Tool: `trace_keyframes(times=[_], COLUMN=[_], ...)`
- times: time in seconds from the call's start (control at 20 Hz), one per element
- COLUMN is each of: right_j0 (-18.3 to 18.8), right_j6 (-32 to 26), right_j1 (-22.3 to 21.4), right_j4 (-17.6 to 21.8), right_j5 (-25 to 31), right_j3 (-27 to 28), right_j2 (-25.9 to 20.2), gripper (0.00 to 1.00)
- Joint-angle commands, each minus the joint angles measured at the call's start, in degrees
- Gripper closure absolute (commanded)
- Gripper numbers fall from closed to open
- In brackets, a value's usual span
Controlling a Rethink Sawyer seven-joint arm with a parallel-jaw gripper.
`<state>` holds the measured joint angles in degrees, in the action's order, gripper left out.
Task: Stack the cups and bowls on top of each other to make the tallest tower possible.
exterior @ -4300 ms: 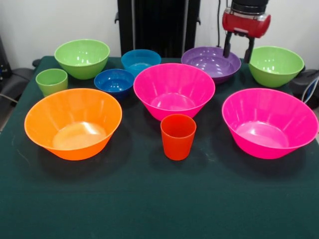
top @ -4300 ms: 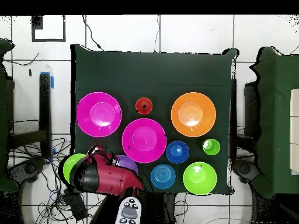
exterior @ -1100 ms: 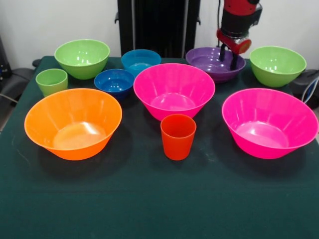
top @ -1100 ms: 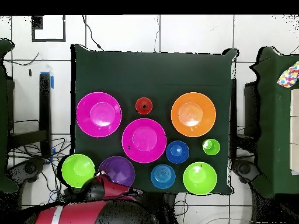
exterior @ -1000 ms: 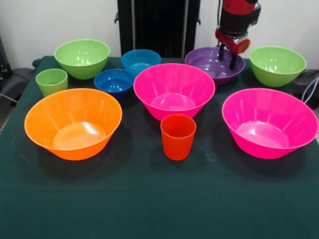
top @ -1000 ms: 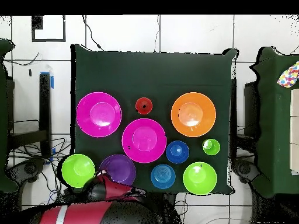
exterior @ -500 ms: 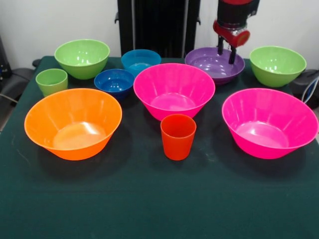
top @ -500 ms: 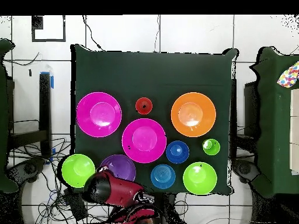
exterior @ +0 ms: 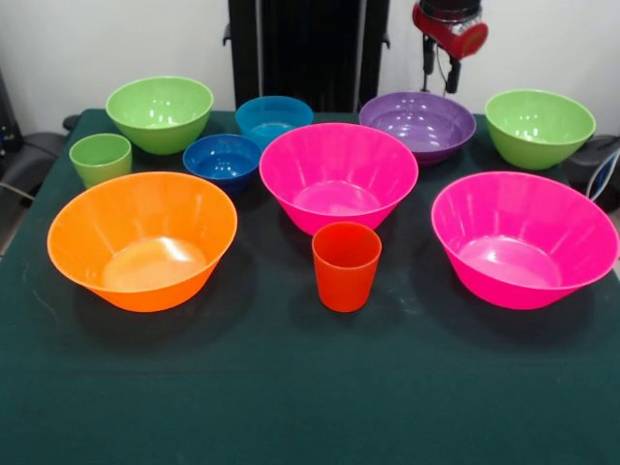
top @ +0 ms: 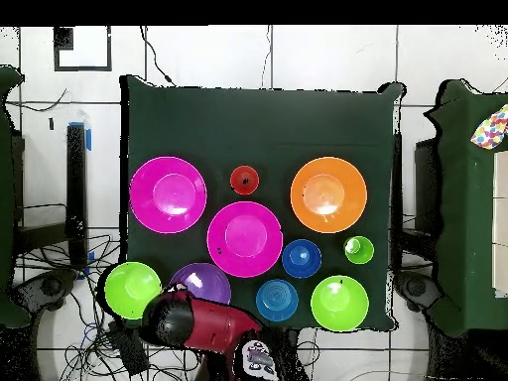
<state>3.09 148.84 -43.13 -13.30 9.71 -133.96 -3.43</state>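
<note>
All bowls and cups stand apart on the dark green table [exterior: 291,387]; nothing is stacked. My gripper [exterior: 440,73] is open and empty, just above the far rim of the purple bowl [exterior: 417,121]. In the overhead view the red arm [top: 193,319] covers part of the purple bowl [top: 205,282]. The orange bowl [exterior: 142,239] is at front left. Two pink bowls [exterior: 338,174] [exterior: 523,237] are at centre and right. The orange-red cup [exterior: 346,264] stands in front of the centre pink bowl. The light green cup [exterior: 101,159] is at the left edge.
Green bowls stand at the back left [exterior: 160,113] and back right [exterior: 538,126]. A light blue bowl [exterior: 273,118] and a small dark blue bowl [exterior: 223,160] sit between them. The black pedestal [exterior: 305,48] rises behind the table.
My gripper has risen from inside the purple bowl to above its far rim. The bowl stays on the table, shifted slightly. The back right green bowl has also shifted slightly. The other things have not moved.
</note>
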Motion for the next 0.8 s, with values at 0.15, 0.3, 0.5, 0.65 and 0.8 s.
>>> trace_keyframes(times=[0.15, 0.3, 0.5, 0.65, 0.8], right_j0=[0.15, 0.34, -0.04, -0.27, -0.03], right_j6=[2.12, 2.71, 3.28, 3.49, 3.75], right_j1=[4.05, 6.60, 9.37, 10.51, 10.84], right_j4=[1.92, 1.84, 1.96, 1.93, 2.07], right_j5=[-0.91, -3.75, -6.55, -7.40, -8.45], right_j3=[4.50, 5.63, 7.30, 8.27, 8.38], right_j2=[-3.49, -4.45, -4.59, -4.66, -4.90], gripper=[0.00, 0.00, 0.00, 0.00, 0.00])
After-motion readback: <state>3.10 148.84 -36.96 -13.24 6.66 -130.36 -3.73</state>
